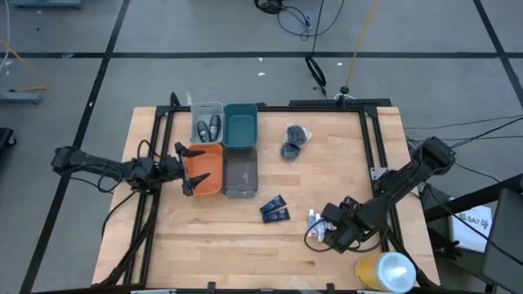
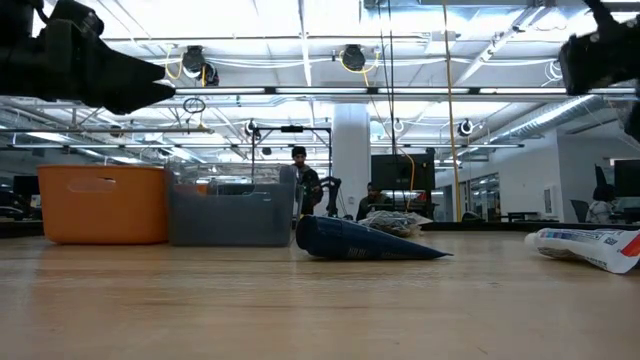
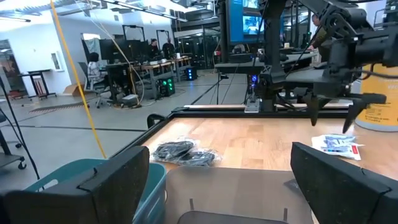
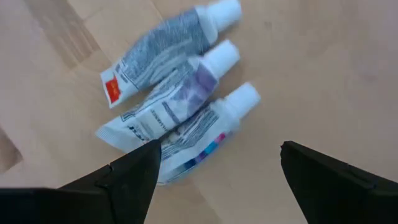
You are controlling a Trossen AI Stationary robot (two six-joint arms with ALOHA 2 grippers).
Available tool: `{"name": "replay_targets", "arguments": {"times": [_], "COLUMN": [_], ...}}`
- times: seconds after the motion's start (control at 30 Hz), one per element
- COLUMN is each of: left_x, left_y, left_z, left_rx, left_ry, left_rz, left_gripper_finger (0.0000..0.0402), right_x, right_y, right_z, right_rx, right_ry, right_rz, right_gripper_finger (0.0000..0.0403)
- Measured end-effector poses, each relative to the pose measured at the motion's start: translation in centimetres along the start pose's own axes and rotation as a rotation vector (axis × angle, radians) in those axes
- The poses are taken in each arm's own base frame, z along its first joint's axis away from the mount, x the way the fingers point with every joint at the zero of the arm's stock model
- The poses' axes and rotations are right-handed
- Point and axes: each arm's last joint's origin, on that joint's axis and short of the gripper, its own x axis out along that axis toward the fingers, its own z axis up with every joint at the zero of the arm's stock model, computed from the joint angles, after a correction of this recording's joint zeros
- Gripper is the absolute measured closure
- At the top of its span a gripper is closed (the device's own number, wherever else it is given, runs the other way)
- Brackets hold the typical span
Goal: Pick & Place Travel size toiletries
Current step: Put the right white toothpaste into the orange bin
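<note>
Three white tubes [image 4: 180, 106] lie side by side on the table, caps pointing the same way; they also show in the high view [image 1: 314, 224]. My right gripper [image 4: 219, 155] hovers open above them [image 1: 328, 229], touching nothing. Two dark blue packets [image 1: 274, 211] lie flat at mid-table. Two dark grey puffs [image 1: 292, 140] rest near the far edge. Two dark grey bottles [image 1: 208, 128] lie inside the light grey bin [image 1: 198, 109]. My left gripper [image 1: 186, 170] is open and empty over the orange bin [image 1: 211, 184].
The teal bin [image 1: 241, 126] and grey bin [image 1: 240, 173] stand beside the clear and orange ones as a block of four. A big yellow cylinder [image 1: 384, 272] lies at the near right corner, close to my right arm. A black frame rail [image 1: 372, 147] runs along the table's right side.
</note>
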Motion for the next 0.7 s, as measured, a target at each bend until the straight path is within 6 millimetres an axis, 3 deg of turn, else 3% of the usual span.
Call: {"name": "replay_targets", "arguments": {"times": [0.33, 0.7], "left_x": [0.0, 0.0], "left_y": [0.0, 0.0], "left_z": [0.0, -0.1], "left_rx": [-0.041, -0.105], "left_ry": [-0.001, 0.005], "left_rz": [0.000, -0.001], "left_gripper_finger": [0.0034, 0.0021], "right_x": [1.4, 3.8], "right_y": [0.2, -1.0], "right_z": [0.0, 0.0], "right_rx": [0.027, 0.062], "right_ry": [0.019, 0.063], "right_rz": [-0.061, -0.072], "right_gripper_finger": [0.0087, 0.0087]}}
